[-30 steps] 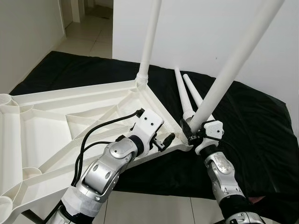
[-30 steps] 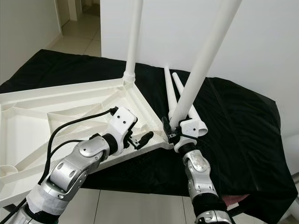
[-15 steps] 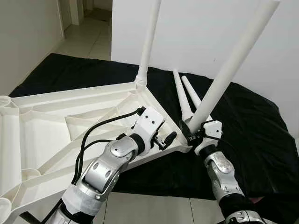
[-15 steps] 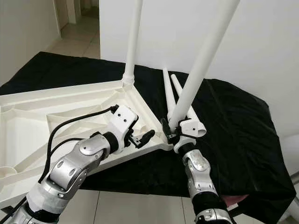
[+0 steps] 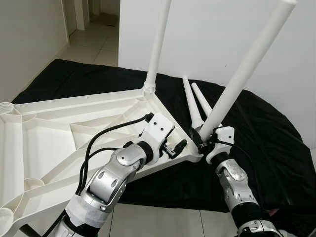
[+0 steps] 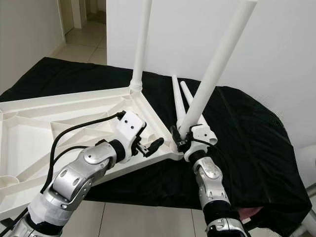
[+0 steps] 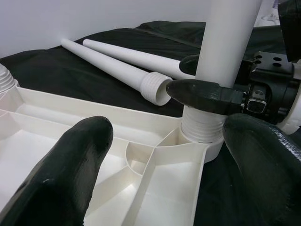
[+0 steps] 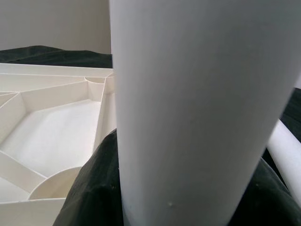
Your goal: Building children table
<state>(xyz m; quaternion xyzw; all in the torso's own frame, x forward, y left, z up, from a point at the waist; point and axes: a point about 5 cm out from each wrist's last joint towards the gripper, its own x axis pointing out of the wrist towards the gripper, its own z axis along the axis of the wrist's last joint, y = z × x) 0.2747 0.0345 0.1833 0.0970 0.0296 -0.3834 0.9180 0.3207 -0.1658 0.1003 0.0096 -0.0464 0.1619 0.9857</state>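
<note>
While your right gripper (image 5: pixel 201 143) clamps the tilted white plastic leg (image 5: pixel 242 75), your left gripper (image 7: pixel 155 155) gapes at the upturned white tabletop (image 5: pixel 59 133); no writing is legible.

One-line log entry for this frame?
right gripper: shut on table leg at corner socket | left gripper: open, near tabletop | spare legs: two

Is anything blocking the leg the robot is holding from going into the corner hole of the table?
No. The right gripper is shut on the leg, whose threaded end already sits in the corner socket of the tabletop. The left gripper hovers beside it, jaws open.
</note>
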